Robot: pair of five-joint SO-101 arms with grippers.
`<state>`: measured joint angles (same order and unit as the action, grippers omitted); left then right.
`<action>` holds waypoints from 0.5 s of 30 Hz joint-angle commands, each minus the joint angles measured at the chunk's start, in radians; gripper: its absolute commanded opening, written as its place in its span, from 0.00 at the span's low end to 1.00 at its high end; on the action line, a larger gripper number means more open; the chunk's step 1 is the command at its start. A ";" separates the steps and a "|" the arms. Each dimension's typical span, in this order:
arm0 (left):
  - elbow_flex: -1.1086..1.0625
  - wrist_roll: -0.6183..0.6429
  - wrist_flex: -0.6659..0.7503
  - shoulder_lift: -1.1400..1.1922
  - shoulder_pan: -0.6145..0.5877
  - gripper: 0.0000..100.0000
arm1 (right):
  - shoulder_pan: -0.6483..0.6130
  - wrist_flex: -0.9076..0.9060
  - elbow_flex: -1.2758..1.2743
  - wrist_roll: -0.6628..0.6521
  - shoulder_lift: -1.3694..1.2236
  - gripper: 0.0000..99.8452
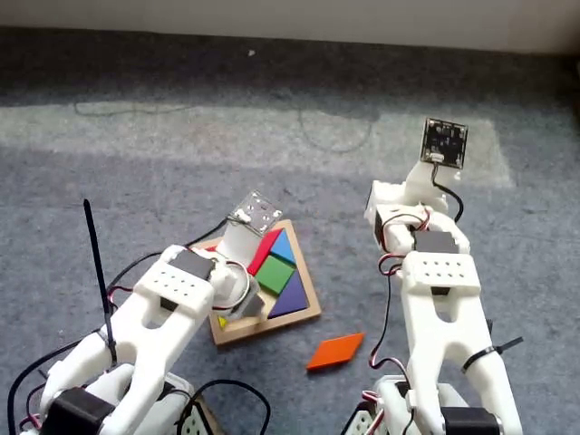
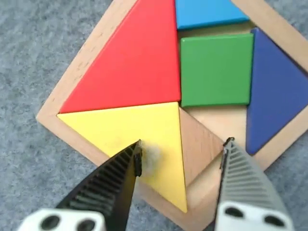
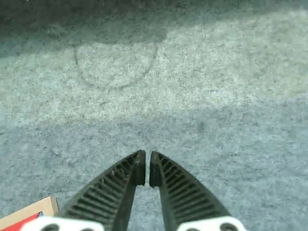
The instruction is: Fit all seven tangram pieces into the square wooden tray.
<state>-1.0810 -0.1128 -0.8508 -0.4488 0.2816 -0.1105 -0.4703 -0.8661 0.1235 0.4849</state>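
Observation:
The square wooden tray (image 2: pixel 82 62) lies under my left gripper (image 2: pixel 182 150), which hangs open just above it. In the tray sit a red triangle (image 2: pixel 134 62), a yellow triangle (image 2: pixel 144 130), a light blue piece (image 2: pixel 207 12), a green square (image 2: pixel 216 70) and a dark blue triangle (image 2: pixel 274 91). One fingertip stands over the yellow triangle, the other over a bare wooden gap (image 2: pixel 199 144) beside it. An orange parallelogram (image 1: pixel 335 351) lies on the carpet just off the tray (image 1: pixel 272 326). My right gripper (image 3: pixel 147 168) is shut and empty above bare carpet.
Grey carpet covers the whole work area. Faint curved marks show on it at the far side. A black rod (image 1: pixel 95 263) sticks up beside the left arm. A corner of the tray (image 3: pixel 29 214) shows in the right wrist view.

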 commanded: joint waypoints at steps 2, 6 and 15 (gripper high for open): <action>0.002 -0.012 0.034 -0.012 -0.076 0.22 | 0.010 0.025 0.004 0.002 0.038 0.03; 0.002 -0.009 0.072 -0.021 -0.145 0.22 | 0.010 0.025 0.004 0.002 0.038 0.03; 0.094 -0.005 0.066 -0.022 -0.213 0.22 | 0.008 0.025 0.004 0.002 0.038 0.03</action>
<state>-1.0625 -0.1174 -0.8032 -0.4503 0.1066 -0.1105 -0.4703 -0.8661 0.1235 0.4849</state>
